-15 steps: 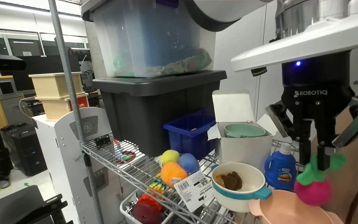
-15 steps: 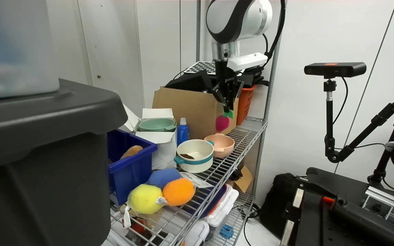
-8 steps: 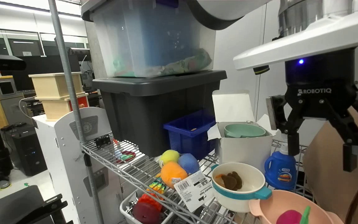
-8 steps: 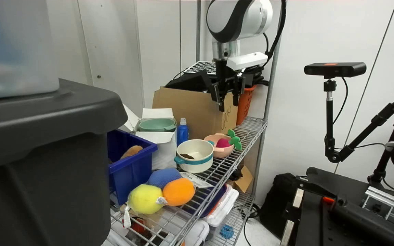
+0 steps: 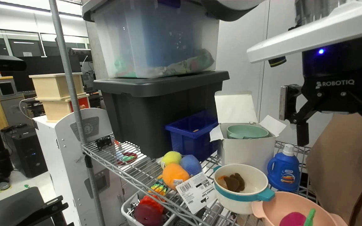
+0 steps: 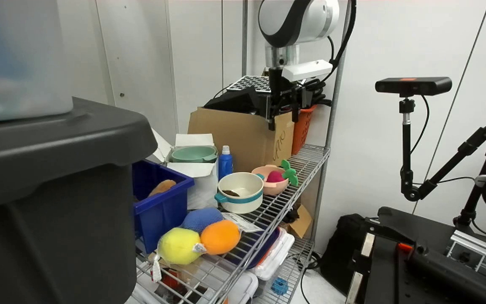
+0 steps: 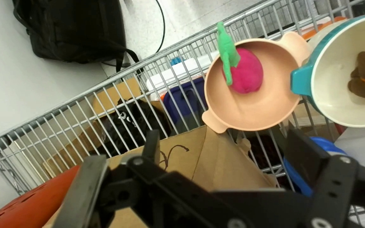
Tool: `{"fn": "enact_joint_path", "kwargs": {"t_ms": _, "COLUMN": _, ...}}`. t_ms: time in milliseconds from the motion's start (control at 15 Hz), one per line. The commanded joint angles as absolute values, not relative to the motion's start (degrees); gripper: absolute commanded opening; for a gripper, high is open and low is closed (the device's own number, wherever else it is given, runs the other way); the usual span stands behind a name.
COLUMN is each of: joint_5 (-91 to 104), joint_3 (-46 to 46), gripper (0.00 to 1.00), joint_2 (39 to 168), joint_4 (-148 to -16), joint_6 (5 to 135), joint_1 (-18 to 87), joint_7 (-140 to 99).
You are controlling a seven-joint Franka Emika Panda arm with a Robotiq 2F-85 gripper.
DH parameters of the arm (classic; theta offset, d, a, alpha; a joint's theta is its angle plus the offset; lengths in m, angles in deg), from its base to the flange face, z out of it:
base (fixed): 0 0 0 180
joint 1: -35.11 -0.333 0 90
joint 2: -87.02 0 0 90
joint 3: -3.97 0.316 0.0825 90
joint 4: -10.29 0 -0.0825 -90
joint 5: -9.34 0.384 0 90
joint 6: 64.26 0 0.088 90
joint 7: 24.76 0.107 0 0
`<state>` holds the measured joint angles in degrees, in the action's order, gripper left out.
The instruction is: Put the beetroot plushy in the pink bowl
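The beetroot plushy [image 7: 247, 71], a magenta ball with a green leafy top, lies on its side in the pink bowl [image 7: 265, 110]. Its leaves [image 6: 290, 172] reach out over the bowl's rim. Both exterior views show the plushy [image 5: 292, 219] [image 6: 275, 176] in the bowl [image 5: 281, 204], though one picture edge cuts off the bowl's lower part. Well above the bowl, my gripper [image 6: 283, 121] stands wide open and apart from everything. In the wrist view nothing is between the fingertips of the gripper [image 7: 225, 141]; cardboard and shelf wires show through the gap.
A white pot with teal rim [image 7: 328, 95], holding a brown toy, stands against the pink bowl's side. Close by are a blue bottle [image 5: 284, 172], a large cardboard box [image 6: 243, 135] and an orange basket [image 6: 304, 131]. The wire shelf's edge [image 7: 106, 85] runs past the bowl.
A second ago my gripper held the plushy by its leaves above the bowl. The jaws have opened, the plushy has dropped into the bowl, and the gripper has risen a little.
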<state>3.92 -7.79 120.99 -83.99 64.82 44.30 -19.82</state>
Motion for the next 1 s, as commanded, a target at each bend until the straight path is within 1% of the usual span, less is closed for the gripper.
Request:
{"fn": "enact_joint_path", "kwargs": {"t_ms": 0, "joint_5": 4.25, "joint_3": -6.96, "gripper": 1.00, "joint_2": 118.27, "joint_4": -84.68, "joint_6": 62.99, "joint_1": 44.72, "joint_7": -20.55}}
{"fn": "enact_joint_path", "kwargs": {"t_ms": 400, "joint_5": 4.17, "joint_3": -5.83, "gripper": 1.00, "joint_2": 116.12, "joint_4": -85.76, "joint_6": 62.50, "joint_1": 43.60, "joint_7": -20.27}}
{"fn": "enact_joint_path", "kwargs": {"t_ms": 933, "joint_5": 4.62, "joint_3": -1.81, "gripper": 1.00, "joint_2": 109.96, "joint_4": -91.51, "joint_6": 62.53, "joint_1": 39.57, "joint_7": -20.39}}
